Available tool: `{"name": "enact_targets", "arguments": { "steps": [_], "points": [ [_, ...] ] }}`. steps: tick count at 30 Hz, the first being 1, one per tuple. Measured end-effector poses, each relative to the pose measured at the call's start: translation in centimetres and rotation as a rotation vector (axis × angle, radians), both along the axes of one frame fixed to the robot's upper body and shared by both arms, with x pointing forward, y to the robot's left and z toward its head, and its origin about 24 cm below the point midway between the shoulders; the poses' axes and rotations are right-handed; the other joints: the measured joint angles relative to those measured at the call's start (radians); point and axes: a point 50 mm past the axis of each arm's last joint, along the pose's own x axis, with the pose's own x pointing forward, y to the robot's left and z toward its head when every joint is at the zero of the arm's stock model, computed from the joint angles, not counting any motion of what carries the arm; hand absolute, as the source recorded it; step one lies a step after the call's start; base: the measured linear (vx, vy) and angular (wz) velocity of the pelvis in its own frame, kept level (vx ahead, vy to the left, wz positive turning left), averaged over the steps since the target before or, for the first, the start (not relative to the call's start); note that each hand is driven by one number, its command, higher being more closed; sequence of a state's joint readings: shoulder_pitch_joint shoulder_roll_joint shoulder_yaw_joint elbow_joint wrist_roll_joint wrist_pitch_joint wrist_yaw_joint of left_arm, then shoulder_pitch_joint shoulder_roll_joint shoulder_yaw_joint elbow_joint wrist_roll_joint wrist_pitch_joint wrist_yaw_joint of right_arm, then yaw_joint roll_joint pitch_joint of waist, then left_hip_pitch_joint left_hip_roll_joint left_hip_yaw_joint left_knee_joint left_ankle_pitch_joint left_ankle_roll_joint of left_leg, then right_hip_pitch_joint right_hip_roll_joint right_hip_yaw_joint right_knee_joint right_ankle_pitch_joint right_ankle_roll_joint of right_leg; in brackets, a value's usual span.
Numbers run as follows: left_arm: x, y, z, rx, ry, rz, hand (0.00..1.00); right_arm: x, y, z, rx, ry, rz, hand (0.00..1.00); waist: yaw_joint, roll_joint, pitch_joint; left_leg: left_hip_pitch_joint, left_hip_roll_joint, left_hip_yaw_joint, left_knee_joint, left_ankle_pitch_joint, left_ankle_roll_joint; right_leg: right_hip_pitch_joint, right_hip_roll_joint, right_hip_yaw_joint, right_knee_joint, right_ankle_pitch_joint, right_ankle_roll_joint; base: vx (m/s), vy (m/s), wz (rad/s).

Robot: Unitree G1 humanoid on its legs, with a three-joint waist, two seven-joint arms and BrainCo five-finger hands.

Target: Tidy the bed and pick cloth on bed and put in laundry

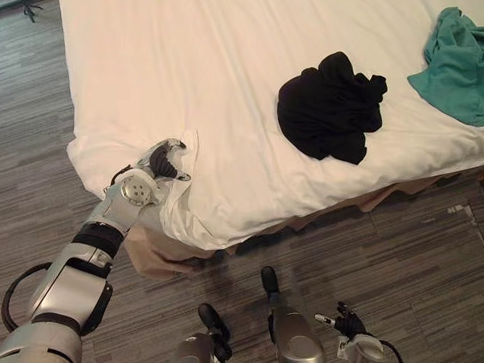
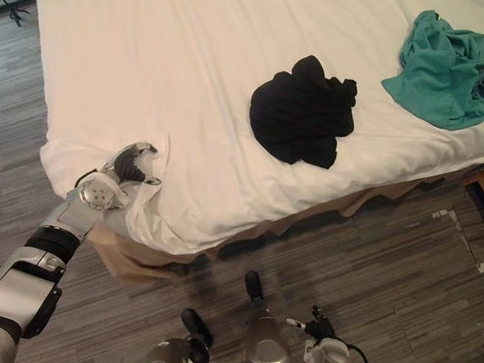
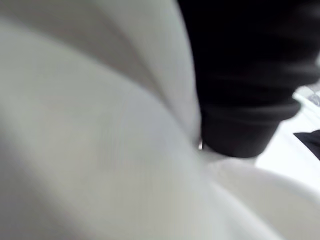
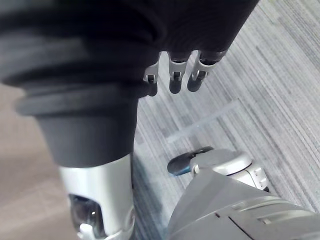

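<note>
Two cloths lie on the bed (image 1: 136, 32): a black cloth (image 1: 330, 105) bunched close to the near edge, and a teal cloth (image 1: 464, 67) crumpled well apart from it toward the far right. Neither is held. The left hand (image 1: 164, 164) is at the near-left corner with its fingers still partly spread, closing on a fold of the white sheet (image 1: 226, 173); in the left wrist view the sheet sits right against the camera. The right hand (image 1: 352, 324) hangs low over the floor (image 1: 415, 253), fingers loose, holding nothing. Risk: a hard tug on the fold likely strips the sheet off the corner and bares more of the tan layer (image 1: 154, 258) underneath. The same pull could drag the black cloth over the edge, since it rests near the drop. Thin fabric may also slip out of the pinch. The sheet is smooth and lightly creased. The floor is grey-brown striped planking, and a tripod (image 1: 25, 7) stands far left.
</note>
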State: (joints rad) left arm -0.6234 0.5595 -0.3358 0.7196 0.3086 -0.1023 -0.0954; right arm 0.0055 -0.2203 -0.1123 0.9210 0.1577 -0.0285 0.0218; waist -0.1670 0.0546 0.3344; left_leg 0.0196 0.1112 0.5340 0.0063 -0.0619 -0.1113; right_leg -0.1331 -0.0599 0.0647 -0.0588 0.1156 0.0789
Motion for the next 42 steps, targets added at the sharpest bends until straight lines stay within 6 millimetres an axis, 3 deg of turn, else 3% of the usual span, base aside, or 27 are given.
{"name": "enact_targets", "arguments": {
  "steps": [5, 6, 7, 10, 11, 14, 16, 17, 18, 19, 20, 21, 23, 25, 28, 30, 31, 32, 33, 35, 36, 37, 39, 41, 42],
  "points": [
    [-3.7, -0.2, -5.4, -0.182, 0.133, 0.034, 1.00, -0.6, -1.3, 0.1, -0.035, 0.028, -0.006, 0.00, 0.007, 0.040, -0.034, 0.039, 0.001, -0.043, -0.013, 0.000, 0.000, 0.064, -0.002, -0.050, -0.001, -0.030, -0.006, 0.00, -0.032, 0.23],
    [-5.3, 0.3, -7.0, -0.238, 0.174, 0.065, 0.00, -0.9, -1.7, 0.1, -0.044, 0.040, -0.007, 0.00, 0.012, 0.048, -0.052, 0.053, 0.001, -0.057, -0.024, 0.002, -0.002, 0.075, -0.001, -0.066, -0.001, -0.038, -0.007, 0.03, -0.037, 0.40],
    [-7.3, 1.0, -8.9, -0.290, 0.221, 0.111, 0.00, -1.4, -2.1, -0.1, -0.053, 0.064, -0.008, 0.00, 0.026, 0.054, -0.069, 0.058, 0.003, -0.074, -0.026, 0.002, -0.002, 0.094, -0.001, -0.083, -0.002, -0.046, -0.005, 0.04, -0.028, 0.36],
    [-10.5, 2.6, -11.5, -0.311, 0.307, 0.202, 0.00, -2.4, -2.6, -0.4, -0.057, 0.102, -0.027, 0.00, 0.062, 0.054, -0.099, 0.068, 0.005, -0.096, -0.033, 0.002, -0.003, 0.108, 0.000, -0.109, -0.006, -0.054, 0.001, 0.07, -0.026, 0.31],
    [-13.3, 4.3, -13.6, -0.319, 0.384, 0.304, 0.00, -2.7, -2.9, -0.5, -0.055, 0.113, -0.044, 0.00, 0.075, 0.052, -0.113, 0.072, 0.004, -0.115, -0.037, 0.002, -0.003, 0.126, -0.002, -0.129, -0.014, -0.056, 0.005, 0.05, -0.020, 0.31],
    [-18.6, 7.6, -16.3, -0.347, 0.449, 0.593, 0.00, -4.0, -3.4, -0.9, -0.040, 0.151, -0.094, 0.00, 0.113, 0.045, -0.137, 0.080, 0.003, -0.147, -0.038, 0.002, -0.003, 0.155, -0.007, -0.179, -0.020, -0.063, 0.011, 0.05, -0.013, 0.45],
    [-21.7, 11.1, -16.6, -0.379, 0.354, 0.957, 0.00, -4.8, -3.9, -1.1, -0.015, 0.181, -0.152, 0.00, 0.135, 0.028, -0.158, 0.088, -0.002, -0.188, -0.039, 0.002, -0.003, 0.190, -0.015, -0.226, -0.022, -0.081, 0.006, 0.05, -0.011, 0.55],
    [-26.3, 14.1, -17.1, -0.383, 0.346, 1.282, 0.00, -4.9, -4.3, -1.0, 0.002, 0.167, -0.208, 0.00, 0.143, 0.022, -0.174, 0.088, -0.002, -0.195, -0.041, 0.002, -0.003, 0.201, -0.016, -0.240, -0.023, -0.087, 0.005, 0.01, -0.013, 0.30],
    [-28.5, 15.1, -17.2, -0.381, 0.348, 1.403, 0.00, -5.0, -4.6, -1.0, 0.014, 0.159, -0.247, 0.00, 0.148, 0.020, -0.180, 0.089, -0.002, -0.196, -0.041, 0.002, -0.003, 0.203, -0.017, -0.245, -0.025, -0.089, 0.003, 0.02, -0.015, 0.23],
    [-32.6, 16.5, -17.1, -0.356, 0.365, 1.591, 0.00, -5.7, -5.1, -1.0, 0.042, 0.156, -0.330, 0.00, 0.158, 0.018, -0.196, 0.089, -0.005, -0.205, -0.043, 0.002, -0.003, 0.203, -0.019, -0.257, -0.026, -0.095, -0.003, 0.06, -0.020, 0.27],
    [-36.2, 17.0, -17.1, -0.344, 0.404, 1.728, 0.00, -6.6, -5.6, -1.1, 0.075, 0.156, -0.423, 0.00, 0.166, 0.020, -0.210, 0.088, -0.005, -0.217, -0.050, 0.002, -0.003, 0.205, -0.019, -0.270, -0.030, -0.096, -0.002, 0.06, -0.017, 0.28],
    [-38.0, 17.0, -17.1, -0.337, 0.439, 1.780, 0.00, -7.2, -5.9, -1.2, 0.102, 0.155, -0.486, 0.00, 0.176, 0.021, -0.214, 0.090, -0.005, -0.218, -0.055, 0.002, -0.004, 0.207, -0.019, -0.273, -0.030, -0.096, -0.001, 0.04, -0.008, 0.26],
    [-43.6, 15.9, -17.4, -0.301, 0.619, 1.839, 0.00, -8.2, -6.5, -1.2, 0.207, 0.094, -0.714, 0.00, 0.200, 0.025, -0.221, 0.105, -0.009, -0.223, -0.059, 0.000, -0.005, 0.219, -0.017, -0.277, -0.032, -0.105, -0.004, -0.02, -0.003, 0.14],
    [-45.7, 14.3, -18.0, -0.313, 0.697, 1.870, 0.00, -8.6, -6.9, -1.1, 0.247, 0.051, -0.837, 0.00, 0.201, 0.025, -0.236, 0.106, -0.009, -0.218, -0.060, -0.002, -0.009, 0.220, -0.014, -0.277, -0.037, -0.109, -0.004, -0.05, -0.019, 0.02],
    [-44.4, 11.8, -19.8, -0.416, 0.728, 1.775, 0.00, -9.9, -7.8, -1.0, 0.297, 0.000, -1.085, 0.00, 0.197, 0.010, -0.252, 0.105, 0.001, -0.180, -0.061, -0.003, -0.013, 0.203, -0.006, -0.261, -0.038, -0.111, -0.011, -0.04, -0.025, -0.22],
    [-41.5, 10.5, -21.0, -0.458, 0.724, 1.627, 0.00, -10.8, -8.3, -0.9, 0.304, -0.011, -1.225, 0.00, 0.174, 0.000, -0.274, 0.105, 0.008, -0.157, -0.065, -0.002, -0.017, 0.190, 0.001, -0.241, -0.038, -0.105, -0.019, -0.01, -0.036, -0.42],
    [-38.0, 9.5, -21.7, -0.489, 0.690, 1.482, 0.00, -11.7, -9.0, -0.6, 0.300, -0.021, -1.347, 0.00, 0.155, -0.012, -0.292, 0.105, 0.013, -0.130, -0.073, 0.000, -0.021, 0.186, 0.008, -0.217, -0.032, -0.100, -0.025, 0.02, -0.028, -0.42],
    [-36.4, 9.1, -21.9, -0.502, 0.669, 1.426, 0.00, -12.0, -9.3, -0.5, 0.299, -0.028, -1.392, 0.00, 0.151, -0.018, -0.296, 0.107, 0.015, -0.121, -0.073, 0.000, -0.021, 0.184, 0.011, -0.209, -0.031, -0.098, -0.027, 0.02, -0.036, -0.45],
    [-33.4, 8.4, -22.0, -0.525, 0.628, 1.318, 0.00, -12.5, -10.2, 0.0, 0.282, -0.045, -1.469, 1.00, 0.142, -0.030, -0.303, 0.112, 0.018, -0.111, -0.073, 0.000, -0.022, 0.183, 0.014, -0.198, -0.031, -0.096, -0.030, 0.01, -0.035, -0.31],
    [-28.2, 6.6, -21.6, -0.545, 0.563, 1.102, 0.00, -12.6, -13.2, 2.0, 0.202, -0.121, -1.548, 1.00, 0.111, -0.055, -0.319, 0.126, 0.019, -0.088, -0.076, -0.002, -0.023, 0.183, 0.020, -0.172, -0.031, -0.094, -0.031, 0.00, -0.029, -0.33],
    [-27.4, 6.1, -21.6, -0.547, 0.554, 1.061, 0.00, -12.6, -14.0, 2.6, 0.171, -0.147, -1.549, 1.00, 0.107, -0.059, -0.321, 0.128, 0.019, -0.082, -0.076, -0.003, -0.024, 0.182, 0.020, -0.167, -0.031, -0.093, -0.031, -0.01, -0.009, -0.38],
    [-25.5, 4.9, -21.2, -0.541, 0.528, 0.959, 0.00, -12.1, -16.3, 4.7, 0.077, -0.228, -1.527, 1.00, 0.097, -0.065, -0.321, 0.134, 0.018, -0.068, -0.076, -0.008, -0.024, 0.180, 0.021, -0.150, -0.031, -0.090, -0.028, -0.02, -0.002, -0.32],
    [-24.2, 3.5, -21.1, -0.524, 0.530, 0.849, 0.00, -10.7, -19.1, 8.1, -0.068, -0.339, -1.435, 1.00, 0.091, -0.073, -0.322, 0.135, 0.015, -0.050, -0.076, -0.014, -0.023, 0.169, 0.021, -0.128, -0.030, -0.086, -0.025, -0.03, 0.002, -0.39],
    [-24.1, 2.2, -21.3, -0.500, 0.564, 0.775, 0.00, -6.8, -21.9, 13.8, -0.276, -0.486, -1.204, 1.00, 0.085, -0.069, -0.321, 0.139, 0.012, -0.032, -0.071, -0.021, -0.025, 0.162, 0.021, -0.105, -0.030, -0.082, -0.024, -0.03, -0.003, -0.32],
    [-24.2, 2.2, -21.4, -0.497, 0.570, 0.772, 0.00, -5.7, -22.2, 15.0, -0.311, -0.519, -1.149, 1.00, 0.083, -0.069, -0.321, 0.139, 0.012, -0.029, -0.071, -0.021, -0.025, 0.160, 0.021, -0.103, -0.029, -0.082, -0.023, -0.05, -0.030, -0.22]
  ]
}}
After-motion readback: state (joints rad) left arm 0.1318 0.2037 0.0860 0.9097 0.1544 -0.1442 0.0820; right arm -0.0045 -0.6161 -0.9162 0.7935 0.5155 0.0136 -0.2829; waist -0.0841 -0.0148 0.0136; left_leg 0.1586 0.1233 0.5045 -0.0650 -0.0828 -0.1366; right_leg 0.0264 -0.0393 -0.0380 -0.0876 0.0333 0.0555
